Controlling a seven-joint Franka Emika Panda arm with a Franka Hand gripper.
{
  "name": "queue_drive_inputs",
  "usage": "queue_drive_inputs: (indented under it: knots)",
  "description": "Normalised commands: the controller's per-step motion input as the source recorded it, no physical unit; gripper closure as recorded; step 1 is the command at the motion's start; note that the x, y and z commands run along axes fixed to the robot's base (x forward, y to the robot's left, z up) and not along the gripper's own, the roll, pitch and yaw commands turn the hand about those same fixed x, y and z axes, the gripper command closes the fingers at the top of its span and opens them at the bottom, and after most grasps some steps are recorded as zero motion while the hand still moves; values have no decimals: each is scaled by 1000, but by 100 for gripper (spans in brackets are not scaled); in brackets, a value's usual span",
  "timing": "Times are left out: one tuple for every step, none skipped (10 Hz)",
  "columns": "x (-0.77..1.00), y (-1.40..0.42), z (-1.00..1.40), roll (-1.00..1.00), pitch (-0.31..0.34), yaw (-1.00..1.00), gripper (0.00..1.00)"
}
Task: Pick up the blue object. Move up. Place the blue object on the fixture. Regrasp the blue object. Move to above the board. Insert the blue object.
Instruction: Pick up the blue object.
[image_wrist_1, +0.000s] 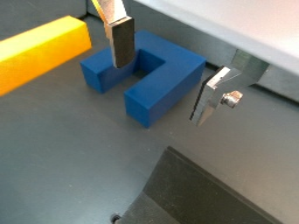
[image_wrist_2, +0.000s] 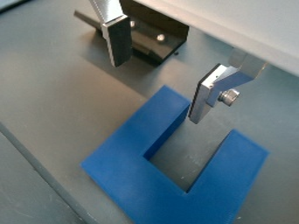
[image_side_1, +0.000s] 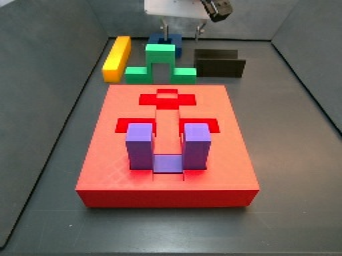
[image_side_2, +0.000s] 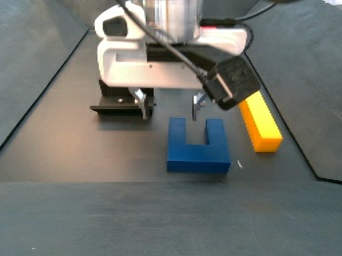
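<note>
Blue object (image_side_2: 197, 146) lies flat on the dark floor, U-shaped, its two prongs pointing toward the arm in a side view; also seen in both wrist views (image_wrist_1: 146, 74) (image_wrist_2: 176, 162). Not lifted, nothing gripping it. Gripper (image_side_2: 168, 105) hangs just above the prong ends, jaws apart with nothing between them. In a wrist view one finger (image_wrist_1: 119, 42) sits over the blue object's prong and the other finger (image_wrist_1: 214, 91) stands just off the far prong's outer side; whether a pad touches the plastic, cannot tell. In the wrist view with the fixture, one finger (image_wrist_2: 211, 92) is over the prong tip, the other finger (image_wrist_2: 115, 39) is over bare floor beside it.

Fixture (image_side_2: 120, 105), black, stands on the floor near the blue object's prong ends, apart from it; shows also in a wrist view (image_wrist_2: 158, 41) and in a side view (image_side_1: 221, 63). Yellow bar (image_side_2: 261, 124) lies just beside the blue object on its other side, not touching; also (image_wrist_1: 41, 52) and (image_side_1: 118, 57).

Board (image_side_1: 167, 175), red, is well apart from the gripper, nearer the camera in that side view. Purple U-shaped block (image_side_1: 163, 146) stands in a board cut-out. Green block (image_side_1: 160, 60) sits on the floor past the board, between the yellow bar and the fixture. Blue object shows behind the green block in that view.
</note>
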Motion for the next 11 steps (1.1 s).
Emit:
queue_drive_inputs:
  knots:
    - [0,71,-249,29,0,0,0]
    - [0,49,-280,6,0,0,0]
    - [0,0,-171,0,0,43,0]
    - [0,0,-209,20,0,43,0]
    - [0,0,-206,16,0,46,0]
    - [0,0,-177,13,0,57,0]
    - [0,0,-143,10,0,31,0]
    - [0,0,-20,0,0,0,0]
    - [0,0,0,0,0,0,0]
    - [0,0,0,0,0,0,100]
    - [0,0,0,0,0,0,100]
